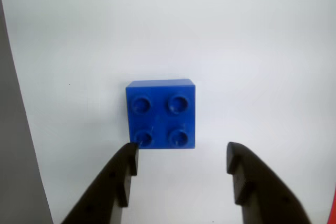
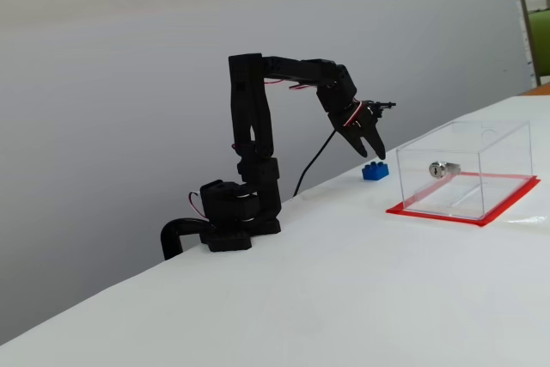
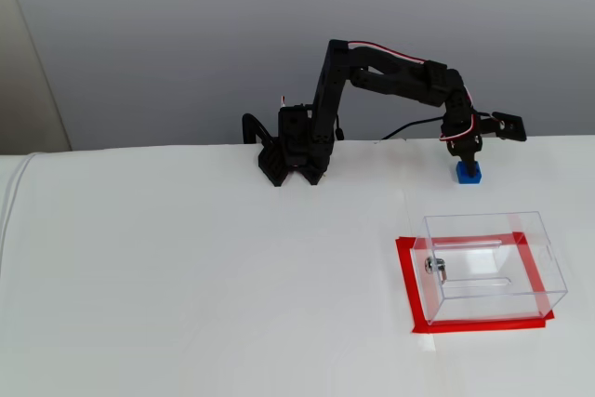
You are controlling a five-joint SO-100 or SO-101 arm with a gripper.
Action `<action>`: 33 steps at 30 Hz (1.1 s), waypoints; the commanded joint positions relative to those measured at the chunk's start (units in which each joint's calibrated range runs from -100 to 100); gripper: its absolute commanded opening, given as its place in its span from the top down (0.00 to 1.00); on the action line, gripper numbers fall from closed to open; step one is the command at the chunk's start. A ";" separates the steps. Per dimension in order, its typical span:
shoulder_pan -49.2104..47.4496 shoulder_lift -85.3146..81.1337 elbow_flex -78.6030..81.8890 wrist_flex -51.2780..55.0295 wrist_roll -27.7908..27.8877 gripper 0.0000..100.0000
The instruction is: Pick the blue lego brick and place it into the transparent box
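One blue lego brick (image 3: 469, 173), one transparent box (image 3: 490, 265), one silver lock fitting (image 3: 435, 267), and one black arm (image 3: 372, 90) on the desk (image 3: 186, 276).

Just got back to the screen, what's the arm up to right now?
The arm's pincer hangs open just above the blue lego brick, which sits on the white table, not yet gripped. In the wrist view the brick lies just ahead of the fingertips. The transparent box stands apart, with no brick inside.

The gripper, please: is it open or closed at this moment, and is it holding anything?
Gripper: open and empty, poised just above the blue brick, which sits on the table.
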 commanded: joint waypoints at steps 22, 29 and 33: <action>-0.63 -0.57 -3.41 -1.14 -1.36 0.74; -0.63 0.19 -3.31 -1.23 -1.36 0.74; -0.63 0.36 -3.04 -2.10 -1.10 0.74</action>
